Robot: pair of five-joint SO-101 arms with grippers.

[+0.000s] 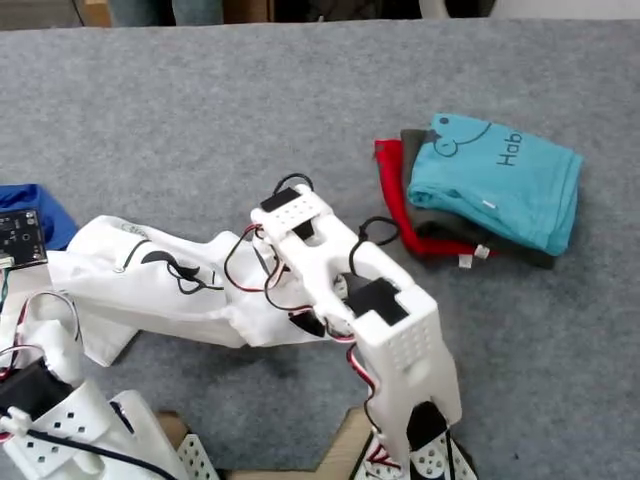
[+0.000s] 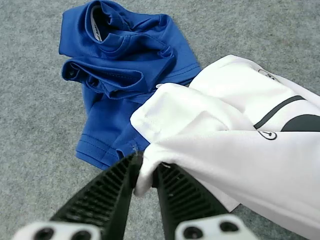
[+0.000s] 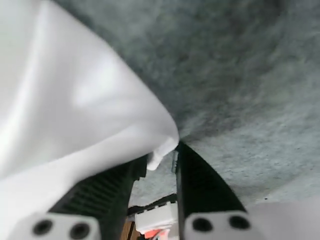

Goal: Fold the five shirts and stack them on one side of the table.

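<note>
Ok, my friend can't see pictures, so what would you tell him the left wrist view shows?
The left gripper is pinching the edge of a white shirt that has black markings. Past it, a crumpled blue shirt lies on the grey table, and the white shirt overlaps its edge.

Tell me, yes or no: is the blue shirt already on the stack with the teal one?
No, the blue shirt lies at the high view's left edge, well apart from the stack topped by the teal shirt.

White shirt [image 1: 150, 280] w/ black marks, blue shirt [image 2: 120, 75], teal/grey/red stack [image 1: 500, 185].
</note>
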